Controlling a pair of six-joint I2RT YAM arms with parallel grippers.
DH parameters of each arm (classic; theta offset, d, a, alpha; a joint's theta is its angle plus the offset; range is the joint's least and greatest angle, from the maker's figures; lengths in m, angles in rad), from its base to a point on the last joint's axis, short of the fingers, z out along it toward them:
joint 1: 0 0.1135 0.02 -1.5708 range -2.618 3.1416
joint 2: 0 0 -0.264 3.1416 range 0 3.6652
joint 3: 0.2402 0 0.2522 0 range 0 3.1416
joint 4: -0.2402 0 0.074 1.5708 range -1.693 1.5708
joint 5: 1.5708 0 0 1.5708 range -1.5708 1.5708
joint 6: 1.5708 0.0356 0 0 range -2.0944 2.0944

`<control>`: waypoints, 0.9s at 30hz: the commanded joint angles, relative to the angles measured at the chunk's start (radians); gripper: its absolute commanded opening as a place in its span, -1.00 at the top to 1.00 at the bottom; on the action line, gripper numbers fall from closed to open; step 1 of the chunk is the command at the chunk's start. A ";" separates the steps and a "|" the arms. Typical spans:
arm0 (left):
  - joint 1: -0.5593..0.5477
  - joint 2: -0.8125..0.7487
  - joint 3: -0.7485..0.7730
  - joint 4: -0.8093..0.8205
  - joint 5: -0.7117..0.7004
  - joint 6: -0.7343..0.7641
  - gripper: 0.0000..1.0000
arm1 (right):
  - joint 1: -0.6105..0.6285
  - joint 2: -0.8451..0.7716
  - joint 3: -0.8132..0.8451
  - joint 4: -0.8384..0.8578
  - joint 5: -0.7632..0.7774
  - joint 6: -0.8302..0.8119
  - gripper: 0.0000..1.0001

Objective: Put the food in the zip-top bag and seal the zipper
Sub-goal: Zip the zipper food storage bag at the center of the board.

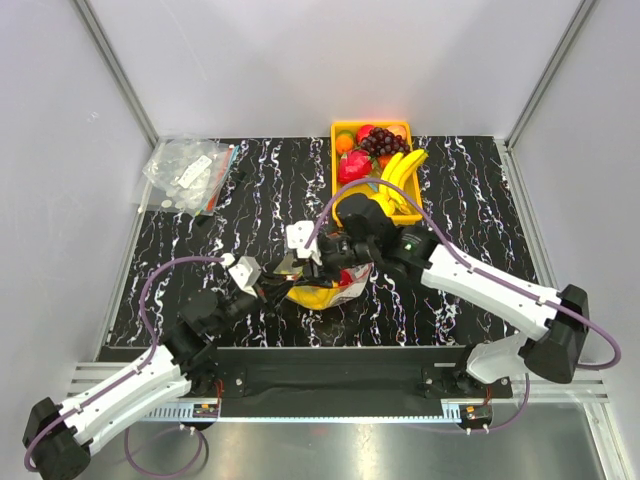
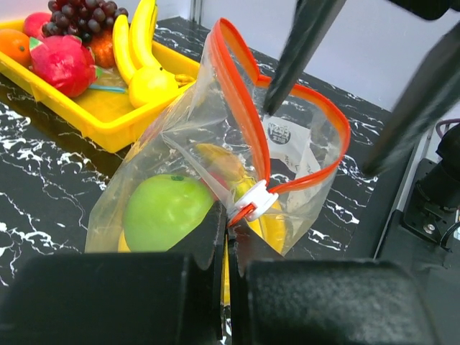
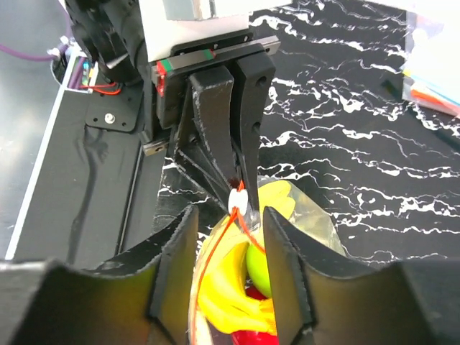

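The clear zip-top bag (image 1: 330, 290) stands mid-table and holds a green apple (image 2: 165, 210), a yellow banana (image 3: 230, 287) and something red. Its red-orange zipper (image 2: 248, 122) gapes in a loop, with the white slider (image 2: 260, 199) at the near end. My left gripper (image 2: 230, 224) is shut on the bag's corner just below the slider; it also shows in the top view (image 1: 262, 285). My right gripper (image 3: 228, 215) is open, with one finger on each side of the bag's mouth. In the left wrist view its fingers (image 2: 302, 43) hang over the open mouth.
A yellow tray (image 1: 335, 165) at the back holds bananas, grapes, an orange and red fruit; it also shows in the left wrist view (image 2: 93, 118). A pile of clear packets (image 1: 190, 172) lies at the back left. Grey walls enclose the table.
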 commanded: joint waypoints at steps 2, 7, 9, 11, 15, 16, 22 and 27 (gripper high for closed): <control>0.004 -0.029 0.054 0.005 -0.011 0.001 1.00 | 0.032 0.045 0.064 -0.005 0.067 -0.033 0.13; 0.006 -0.055 0.061 -0.030 -0.036 0.004 1.00 | 0.047 0.091 0.111 -0.034 0.090 -0.023 0.14; 0.006 -0.056 0.067 -0.038 -0.034 0.004 1.00 | 0.055 0.096 0.111 -0.037 0.102 -0.025 0.13; 0.004 -0.058 0.067 -0.040 -0.034 0.002 1.00 | 0.061 0.100 0.110 -0.031 0.124 -0.025 0.13; 0.004 -0.053 0.066 -0.035 -0.036 0.004 1.00 | 0.079 0.117 0.117 -0.046 0.154 -0.025 0.11; 0.006 -0.055 0.067 -0.035 -0.040 0.005 1.00 | 0.084 0.117 0.116 -0.046 0.167 -0.025 0.11; 0.006 -0.066 0.069 -0.040 -0.036 0.002 1.00 | 0.092 0.123 0.105 -0.039 0.199 -0.023 0.20; 0.006 -0.081 0.069 -0.050 -0.043 -0.001 1.00 | 0.093 0.122 0.108 -0.040 0.211 -0.020 0.66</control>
